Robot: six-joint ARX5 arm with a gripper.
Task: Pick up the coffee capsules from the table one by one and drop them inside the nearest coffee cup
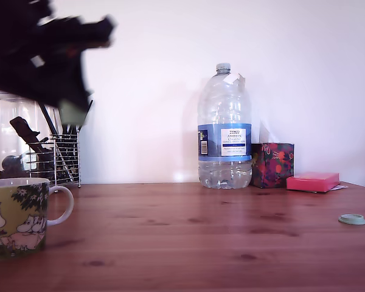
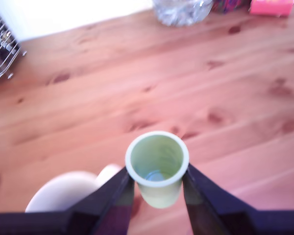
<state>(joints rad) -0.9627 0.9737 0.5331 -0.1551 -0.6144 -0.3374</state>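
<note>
Clamping the pale green capsule between its 2 fingers, the gripper hangs at the exterior view's upper left, above the mug on the surface.

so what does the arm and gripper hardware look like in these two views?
Exterior view: the arm is a motion-blurred black mass with small pale patches; no cables or markings can be made out. Wrist view: the gripper has two dark, flat fingers tapering toward the tips, with a slight purplish sheen.
</note>
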